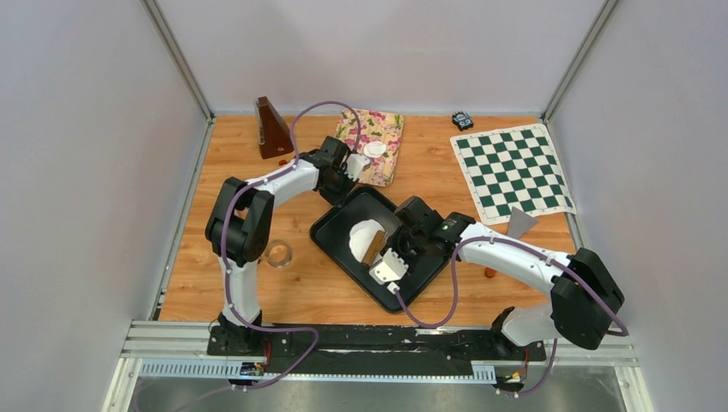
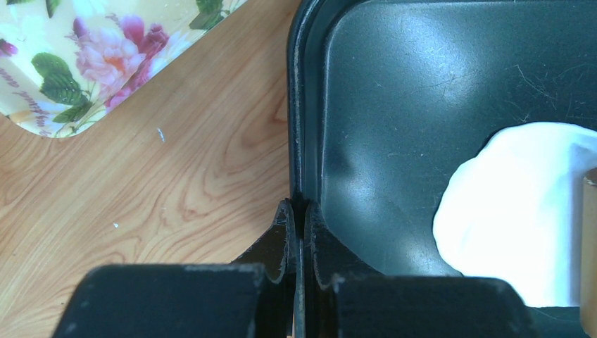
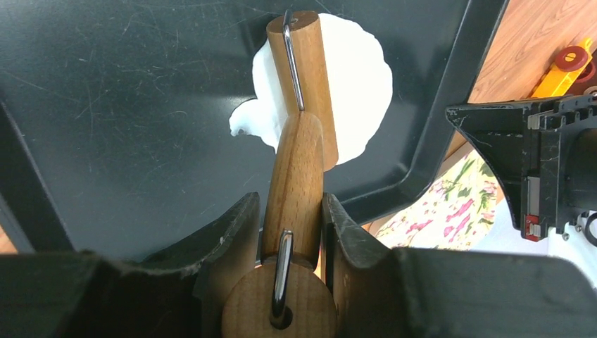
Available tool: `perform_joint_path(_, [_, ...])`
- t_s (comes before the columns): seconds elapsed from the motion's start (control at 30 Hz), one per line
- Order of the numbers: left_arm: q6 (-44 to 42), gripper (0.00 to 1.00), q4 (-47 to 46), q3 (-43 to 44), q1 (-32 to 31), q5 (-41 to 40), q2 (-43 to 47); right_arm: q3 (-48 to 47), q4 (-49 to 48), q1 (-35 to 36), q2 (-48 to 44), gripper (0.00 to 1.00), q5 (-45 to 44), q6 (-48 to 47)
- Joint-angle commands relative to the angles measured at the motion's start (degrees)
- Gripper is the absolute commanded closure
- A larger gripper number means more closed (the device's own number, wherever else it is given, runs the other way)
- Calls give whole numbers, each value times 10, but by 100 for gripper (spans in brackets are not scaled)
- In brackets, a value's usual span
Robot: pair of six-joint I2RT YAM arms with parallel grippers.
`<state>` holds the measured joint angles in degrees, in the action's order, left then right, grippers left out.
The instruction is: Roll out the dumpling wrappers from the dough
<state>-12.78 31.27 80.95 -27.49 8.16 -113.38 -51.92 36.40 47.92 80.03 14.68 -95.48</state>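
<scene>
An irregular white dough sheet (image 1: 362, 239) lies in the black tray (image 1: 343, 249). My right gripper (image 1: 386, 246) is shut on the handle of a wooden roller (image 3: 294, 186); its barrel (image 3: 310, 84) rests on the dough (image 3: 359, 77). My left gripper (image 1: 353, 180) is shut on the tray's far-left rim (image 2: 299, 141), with the dough (image 2: 521, 211) to its right. A round white dumpling wrapper (image 1: 375, 148) lies on the floral tray (image 1: 386, 129) behind the black tray.
A clear ring cutter (image 1: 277, 254) stands on the table left of the black tray. A brown metronome (image 1: 273, 129) is at the back left. A chessboard mat (image 1: 512, 172) and a grey scraper (image 1: 519, 223) are on the right. Walls enclose the table.
</scene>
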Motion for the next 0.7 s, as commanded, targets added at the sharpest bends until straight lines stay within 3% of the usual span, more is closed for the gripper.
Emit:
perform_joint_path(0.0, [-9, 100, 9, -2, -4, 3, 22, 44, 229, -1, 22, 100, -33, 43])
perform_joint_path(0.33, [-8, 100, 10, 0, -4, 4, 21, 12, 265, 0, 9, 100, -25, 58])
perform_joint_path(0.5, [-5, 100, 10, 1, -4, 9, 20, 5, 234, 0, 9, 100, -39, 72])
perform_joint_path(0.67, [-2, 100, 12, 2, -4, 15, 21, -82, 219, -19, 20, 100, -50, 97])
